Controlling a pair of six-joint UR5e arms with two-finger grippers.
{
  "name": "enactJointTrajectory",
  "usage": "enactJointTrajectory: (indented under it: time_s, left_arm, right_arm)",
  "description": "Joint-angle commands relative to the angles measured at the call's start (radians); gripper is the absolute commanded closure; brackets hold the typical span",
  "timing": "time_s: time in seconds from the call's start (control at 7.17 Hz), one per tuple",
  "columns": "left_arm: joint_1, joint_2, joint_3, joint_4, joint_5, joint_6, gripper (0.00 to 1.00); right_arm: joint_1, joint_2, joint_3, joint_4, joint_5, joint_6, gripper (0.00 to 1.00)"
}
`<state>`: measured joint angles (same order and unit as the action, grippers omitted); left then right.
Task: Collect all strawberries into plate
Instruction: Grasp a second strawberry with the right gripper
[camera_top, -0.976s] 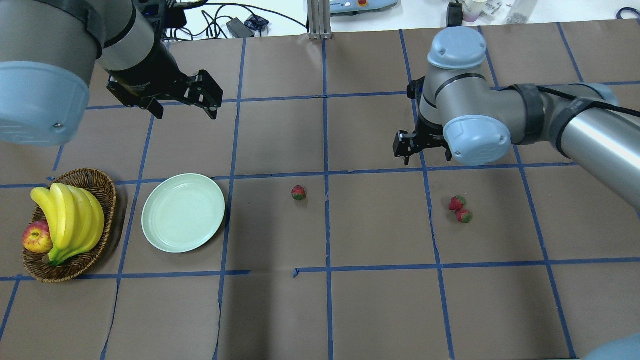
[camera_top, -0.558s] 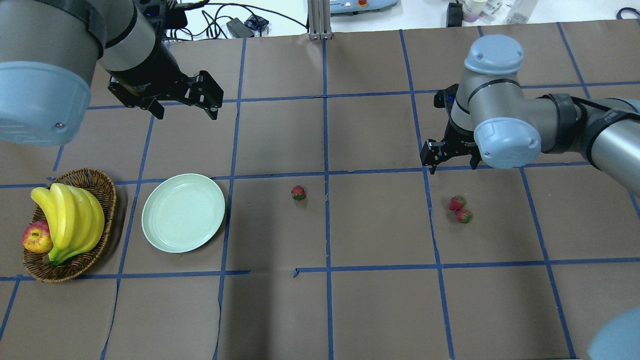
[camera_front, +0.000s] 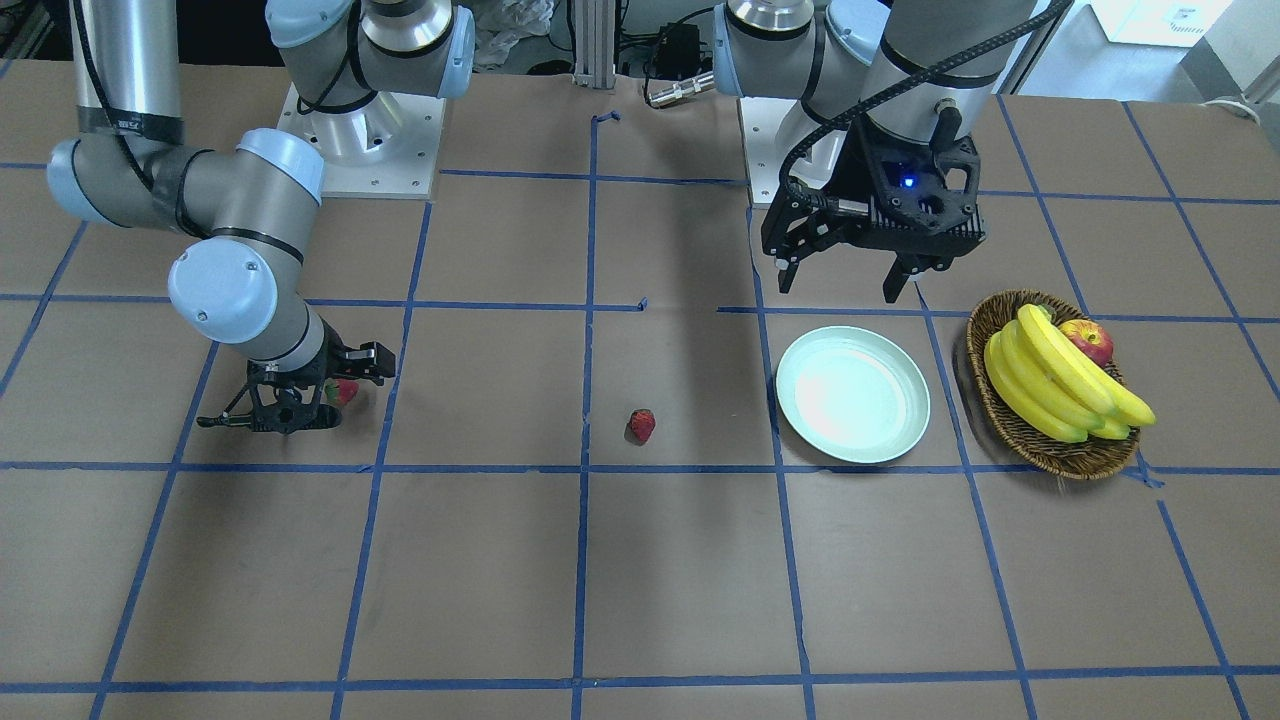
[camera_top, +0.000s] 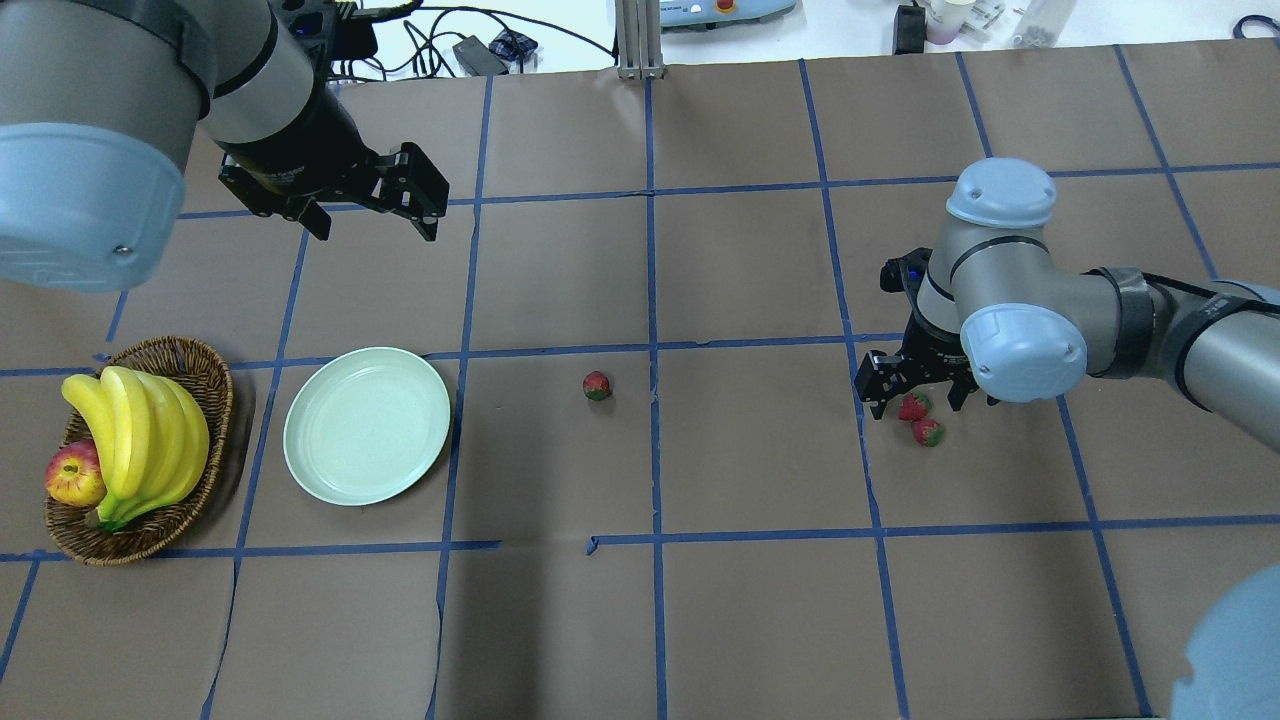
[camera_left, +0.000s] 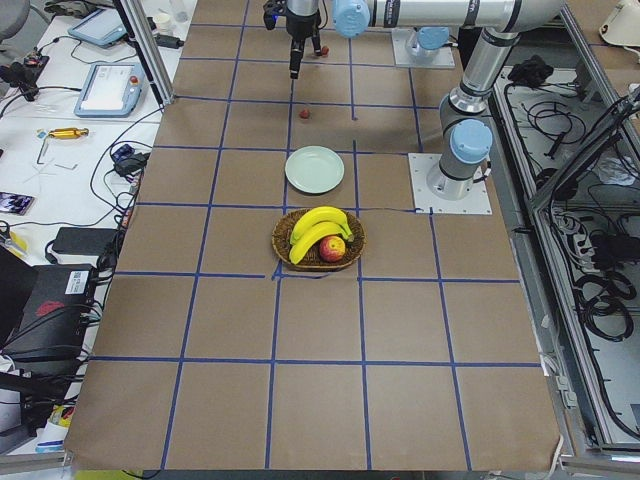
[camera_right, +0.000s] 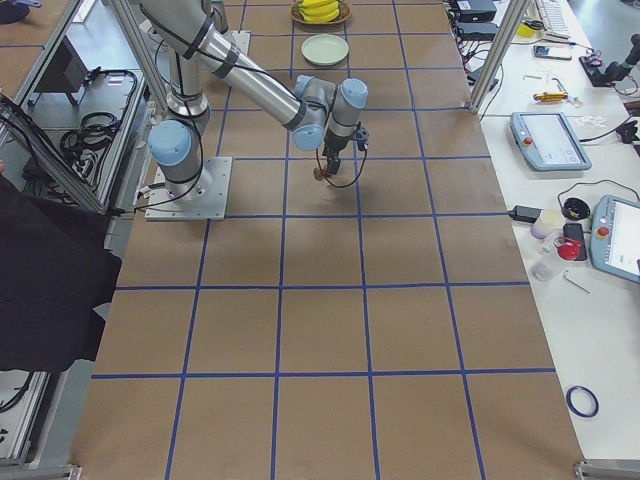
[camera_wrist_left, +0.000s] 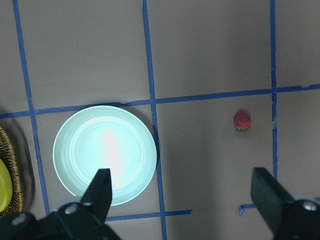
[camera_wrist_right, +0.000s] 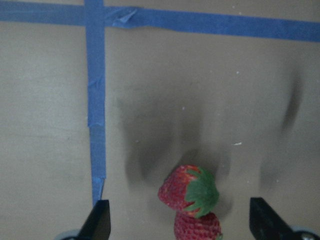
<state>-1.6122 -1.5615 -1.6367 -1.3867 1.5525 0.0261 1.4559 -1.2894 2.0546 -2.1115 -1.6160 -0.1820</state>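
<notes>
the right gripper (camera_top: 914, 400), wide open and empty, straddled two touching strawberries (camera_top: 927, 432) at mid right, the left gripper (camera_top: 370, 222) hung open and empty at upper left, the plate (camera_top: 366, 425) lay left of centre, a third strawberry (camera_top: 597, 385) near centre.

Right gripper (camera_top: 916, 405) over two touching strawberries (camera_top: 928, 432), third strawberry (camera_top: 597, 385) alone on brown worktop (camera_top: 760, 620), plate (camera_top: 367, 425) at left beside banana basket (camera_top: 150, 545)
</notes>
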Motion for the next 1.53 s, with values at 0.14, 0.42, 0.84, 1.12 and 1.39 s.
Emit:
enactJointTrajectory:
  time_s: [0.14, 0.42, 0.84, 1.12, 1.39]
  left_arm:
    - [0.000, 0.000, 0.000, 0.000, 0.000, 0.000, 0.00]
    - [0.000, 0.000, -0.002, 0.000, 0.000, 0.000, 0.00]
    - [0.000, 0.000, -0.002, 0.000, 0.000, 0.000, 0.00]
    - [0.000, 0.000, -0.002, 0.000, 0.000, 0.000, 0.00]
    - [0.000, 0.000, -0.002, 0.000, 0.000, 0.000, 0.00]
  right_arm:
    - [0.000, 0.021, 0.006, -0.027, -0.007, -0.004, 0.27]
    - [0.000, 0.028, 0.009, -0.047, -0.011, -0.004, 0.51]
    - [0.000, 0.016, -0.001, -0.047, -0.001, -0.002, 1.00]
    - [0.020, 0.012, -0.045, -0.067, 0.040, 0.022, 1.00]
    - [0.175, 0.012, -0.089, -0.102, 0.082, 0.251, 1.00]
